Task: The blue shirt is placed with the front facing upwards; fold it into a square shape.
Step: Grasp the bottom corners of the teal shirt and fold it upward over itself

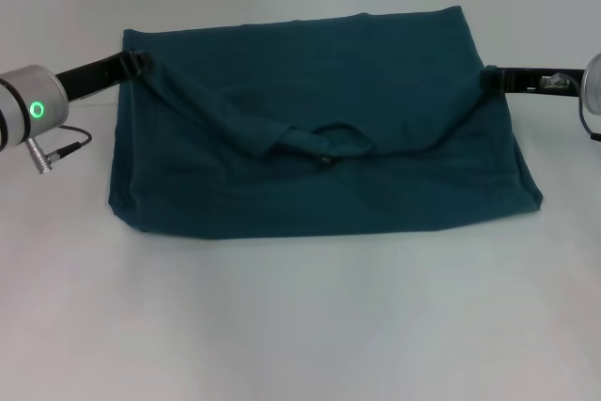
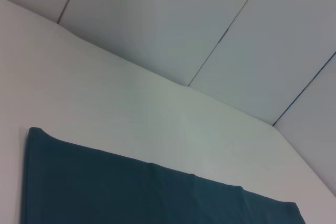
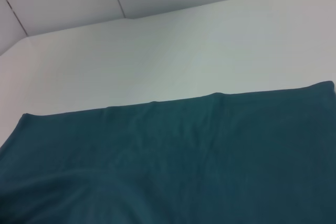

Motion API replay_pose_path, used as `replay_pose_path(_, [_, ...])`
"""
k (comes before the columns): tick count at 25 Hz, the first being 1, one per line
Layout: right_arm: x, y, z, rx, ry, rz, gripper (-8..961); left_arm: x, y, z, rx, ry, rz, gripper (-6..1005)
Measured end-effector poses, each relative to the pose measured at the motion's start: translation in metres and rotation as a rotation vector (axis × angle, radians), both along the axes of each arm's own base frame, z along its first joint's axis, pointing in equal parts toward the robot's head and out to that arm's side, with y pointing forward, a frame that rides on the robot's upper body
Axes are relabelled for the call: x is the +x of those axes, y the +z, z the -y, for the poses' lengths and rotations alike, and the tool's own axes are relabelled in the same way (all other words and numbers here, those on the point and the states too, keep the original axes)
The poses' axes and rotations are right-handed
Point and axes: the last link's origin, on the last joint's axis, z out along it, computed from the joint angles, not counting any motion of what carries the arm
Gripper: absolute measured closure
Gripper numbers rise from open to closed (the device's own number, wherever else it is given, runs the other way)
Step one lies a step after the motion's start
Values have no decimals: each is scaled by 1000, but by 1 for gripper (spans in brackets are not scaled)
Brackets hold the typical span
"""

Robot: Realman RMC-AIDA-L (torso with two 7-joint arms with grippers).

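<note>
As laid out, near to far:
Counter [image 1: 300, 326]: white, bare along its near strip, carrying the shirt.
Shirt [image 1: 319, 194]: dark teal-blue, lying mid-counter, folded over on itself into a broad rectangle; no lettering shows.
Near edge: straight across, right corner jutting slightly outward.
Collar [image 1: 340, 138]: round neck loop lying on top near the middle, creases fanning from it towards both upper corners.
Left tool [image 1: 141, 61]: at the shirt's far-left corner, touching the cloth; its black fingers appear pinched on that corner.
Right tool [image 1: 488, 77]: at the shirt's right edge, partway back; fingers meet the cloth, seemingly gripping it.
Far edge: flat on the counter, seen in both wrist views.
Wall [image 2: 210, 24]: pale panels behind the counter.
</note>
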Motion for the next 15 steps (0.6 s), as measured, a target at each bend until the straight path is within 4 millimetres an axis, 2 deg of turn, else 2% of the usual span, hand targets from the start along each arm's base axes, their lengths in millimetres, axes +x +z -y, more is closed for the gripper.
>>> replay_pose_path(8, [1, -6, 3, 2, -10, -14, 927, 0, -9, 5, -13, -10, -5, 909])
replay_pose_path(15, [7, -2, 5, 16, -19, -3, 807, -5, -6, 7, -4, -5, -10, 874])
